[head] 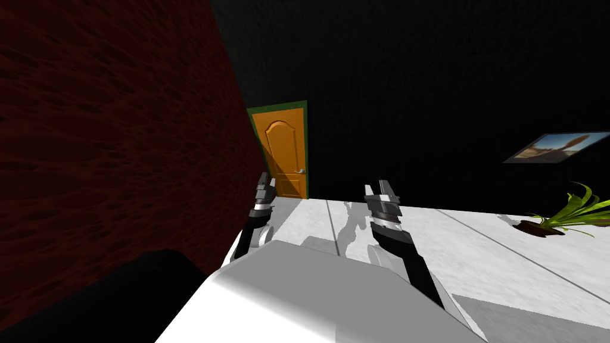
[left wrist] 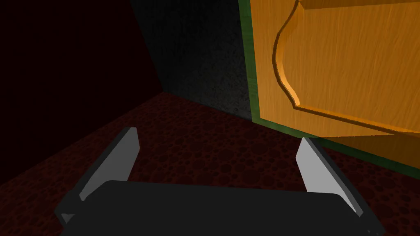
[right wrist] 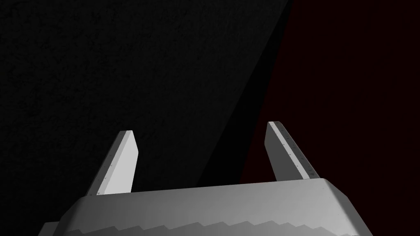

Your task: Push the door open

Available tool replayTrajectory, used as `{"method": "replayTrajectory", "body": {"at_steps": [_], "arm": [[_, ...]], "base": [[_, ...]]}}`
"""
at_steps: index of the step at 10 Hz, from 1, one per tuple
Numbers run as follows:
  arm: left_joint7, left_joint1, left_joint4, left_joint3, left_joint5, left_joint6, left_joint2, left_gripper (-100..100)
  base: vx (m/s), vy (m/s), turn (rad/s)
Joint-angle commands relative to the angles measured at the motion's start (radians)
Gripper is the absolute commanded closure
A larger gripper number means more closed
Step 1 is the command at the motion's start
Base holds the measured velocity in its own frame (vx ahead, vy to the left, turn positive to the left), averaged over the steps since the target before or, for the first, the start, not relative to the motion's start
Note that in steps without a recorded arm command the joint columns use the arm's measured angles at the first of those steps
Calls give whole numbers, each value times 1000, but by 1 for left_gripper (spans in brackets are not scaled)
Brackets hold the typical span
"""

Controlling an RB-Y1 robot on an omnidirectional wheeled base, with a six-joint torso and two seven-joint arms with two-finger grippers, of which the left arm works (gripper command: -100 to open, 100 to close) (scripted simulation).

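The orange door [head: 286,152] stands closed and upright, well ahead of the left gripper [head: 263,180], the nearer one, its fingers apart. The right gripper [head: 382,188], also spread, aims past the door's handle side.

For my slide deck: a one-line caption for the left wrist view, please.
Open left gripper faces an orange door in a green frame, short of touching it.

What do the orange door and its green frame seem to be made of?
The orange panelled door looks like varnished wood: fine grain streaks and a carved raised panel show. Its green frame is flat and matt, perhaps painted wood; no grain shows.
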Motion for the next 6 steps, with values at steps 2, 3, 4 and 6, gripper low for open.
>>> {"method": "replayTrajectory", "body": {"at_steps": [2, 3, 4, 6], "arm": [[-1, -24, 56, 20, 1, -6, 8, -100], [-1, -30, 70, 25, 1, -8, 10, -100], [-2, -37, 86, 30, 2, -10, 12, -100], [-2, -53, 124, 44, 3, -14, 16, -100]], "base": [[61, 56, -84], [92, -2, -51], [82, 0, -43], [67, 10, -71]]}}
